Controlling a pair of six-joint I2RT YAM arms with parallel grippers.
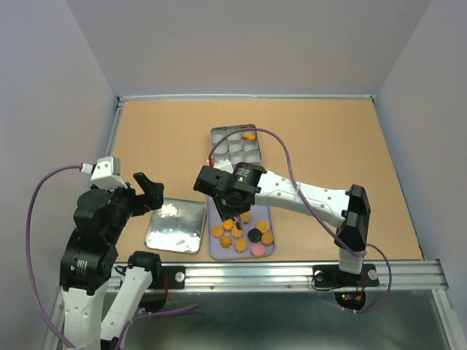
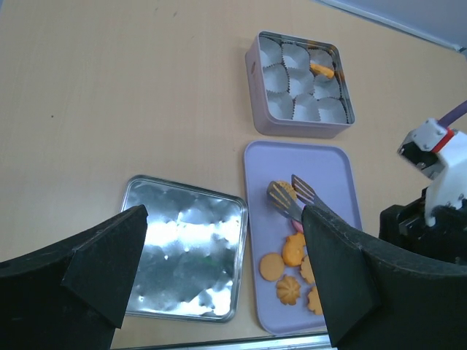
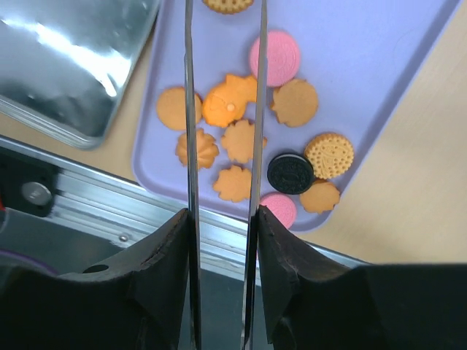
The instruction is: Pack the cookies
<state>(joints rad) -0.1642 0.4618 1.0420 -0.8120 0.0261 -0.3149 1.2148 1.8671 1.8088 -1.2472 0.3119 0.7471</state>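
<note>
- Thirteen cookies (image 3: 242, 140) show in all: eleven loose on the tray, one in the tongs, one in the tin.
- On the tray lie two pink ridged rounds, one black sandwich round (image 3: 290, 173), one pale tan ridged round, and seven orange-brown pieces: rounds, scalloped flowers and one animal shape.
- The tray (image 3: 365, 65) is a single lavender rectangle with rounded corners and a smooth surface.
- The one square tin (image 2: 299, 127) holds nine white fluted paper cups (image 2: 292, 80) in three rows; an orange cookie (image 2: 321, 69) sits in a cup at its far right corner.
- One shiny, dimpled metal lid (image 2: 182, 248) lies flat just left of the tray.
- The right gripper (image 3: 222, 226) is clamped on thin metal tongs (image 2: 302, 192), whose tips flank a ridged biscuit (image 3: 228, 4) over the tray.
- The left gripper (image 2: 222, 219) stands wide apart, holding nothing, above the lid.
</note>
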